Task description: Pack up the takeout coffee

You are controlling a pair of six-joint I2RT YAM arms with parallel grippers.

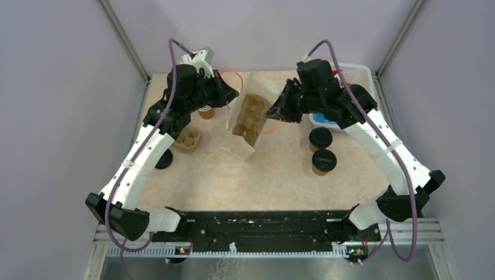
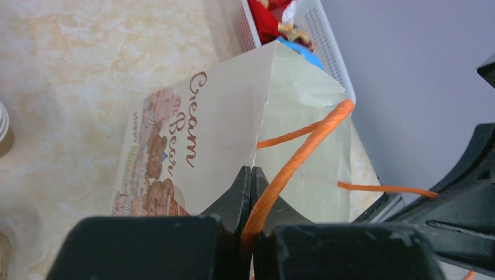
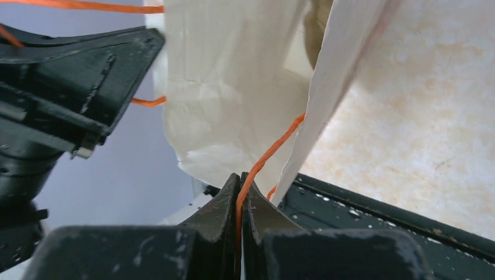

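My left gripper (image 2: 251,178) is clamped on one orange handle (image 2: 303,143) of the bag (image 2: 192,128). My right gripper (image 3: 240,184) is pinched shut on the other handle (image 3: 271,149), so the mouth stands spread between my arms. Neither coffee is packed. Both stand on the table (image 1: 280,181) to my right, well apart from the bag: one cup (image 1: 320,138) and, nearer me, the other cup (image 1: 324,161).

My worry is that both hands are taken. To fetch a cup I must let one handle go, and the bag, which already leans in the top view, may sag shut or tip over. If I pull my arms too far apart, the thin cord could slip from my jaws or tear out of the paper.

The cups sit just beside my right forearm, so a careless swing back could topple them. Something brown, I think a carrier (image 1: 250,114), lies inside the bag. A cup lowered off-centre could catch on it and tilt.
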